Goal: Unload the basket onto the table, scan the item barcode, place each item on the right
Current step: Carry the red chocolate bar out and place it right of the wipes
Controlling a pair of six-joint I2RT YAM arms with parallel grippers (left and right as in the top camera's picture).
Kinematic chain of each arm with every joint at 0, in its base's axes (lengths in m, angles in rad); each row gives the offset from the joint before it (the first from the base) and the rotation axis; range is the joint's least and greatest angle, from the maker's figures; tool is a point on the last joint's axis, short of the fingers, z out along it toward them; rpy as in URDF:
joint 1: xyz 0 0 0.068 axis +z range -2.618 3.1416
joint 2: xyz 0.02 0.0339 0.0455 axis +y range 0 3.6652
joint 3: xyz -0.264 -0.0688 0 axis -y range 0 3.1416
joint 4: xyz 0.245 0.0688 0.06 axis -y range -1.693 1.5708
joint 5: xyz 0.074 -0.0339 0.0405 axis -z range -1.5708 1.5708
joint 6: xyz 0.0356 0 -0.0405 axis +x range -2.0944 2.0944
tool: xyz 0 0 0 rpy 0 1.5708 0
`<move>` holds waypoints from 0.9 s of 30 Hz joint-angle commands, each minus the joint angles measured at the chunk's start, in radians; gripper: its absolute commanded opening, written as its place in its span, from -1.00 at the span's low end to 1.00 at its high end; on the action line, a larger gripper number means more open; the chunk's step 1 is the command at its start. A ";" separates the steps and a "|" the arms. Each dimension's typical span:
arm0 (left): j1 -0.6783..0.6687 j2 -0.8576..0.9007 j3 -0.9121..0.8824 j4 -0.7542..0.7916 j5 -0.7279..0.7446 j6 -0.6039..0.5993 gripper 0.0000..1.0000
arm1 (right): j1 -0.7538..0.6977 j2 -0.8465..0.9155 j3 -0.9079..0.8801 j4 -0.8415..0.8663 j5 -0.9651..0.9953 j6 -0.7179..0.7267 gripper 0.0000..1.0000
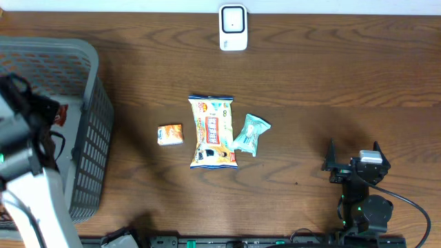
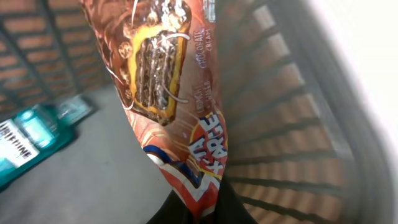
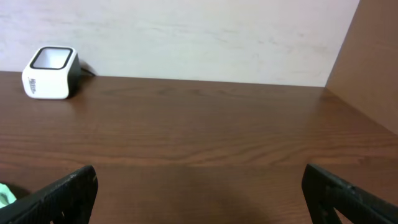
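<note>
**Work surface.** Dark brown wood-grain table (image 1: 310, 76), seen from above.

**Container.** Grey slatted plastic basket (image 1: 93, 138) at the table's left edge. The left arm reaches into it.

**Left gripper** (image 2: 200, 214). Its fingers are clamped on the lower end of a glossy brown-and-red chocolate biscuit packet (image 2: 161, 74), the item for scanning. The packet stands upright before the wrist camera, inside the basket walls and well apart from the scanner. A teal bottle (image 2: 31, 140) lies on the basket floor beyond it.

**Right gripper** (image 1: 353, 153). It is held up near the table's front right corner, with its black fingers (image 3: 68, 193) spread wide apart and nothing between them.

**Loose goods, table centre.** A large white, orange and blue snack bag (image 1: 213, 132) lies flat. A crumpled mint-green sachet (image 1: 250, 133) touches its right edge. A small orange-and-white wrapped block (image 1: 170, 134) lies just to its left, apart from it.

**Scanner.** A small white box-shaped barcode scanner with a dark window (image 1: 233, 27) stands at the far edge, centre.
</note>
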 commanded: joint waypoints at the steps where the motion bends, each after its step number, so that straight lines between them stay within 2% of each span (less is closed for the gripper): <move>1: -0.006 -0.142 0.000 0.039 0.131 0.050 -0.86 | -0.006 -0.003 -0.004 -0.001 -0.006 -0.013 0.99; 8: -0.125 -0.261 0.000 0.093 0.351 0.029 -0.86 | -0.006 -0.003 -0.004 -0.001 -0.006 -0.013 0.99; 13: -0.343 -0.224 0.000 0.102 0.367 0.036 -0.85 | -0.006 -0.003 -0.004 -0.001 -0.006 -0.013 0.98; 17: -0.523 -0.144 0.000 0.127 0.323 0.054 -0.86 | -0.006 -0.003 -0.004 -0.001 -0.006 -0.013 0.98; 19: -0.664 -0.046 0.000 0.139 0.268 0.053 -0.85 | -0.006 -0.003 -0.004 -0.001 -0.006 -0.013 0.98; 27: -0.922 0.227 0.000 0.220 0.266 0.062 -0.85 | -0.006 -0.003 -0.004 -0.001 -0.006 -0.013 0.99</move>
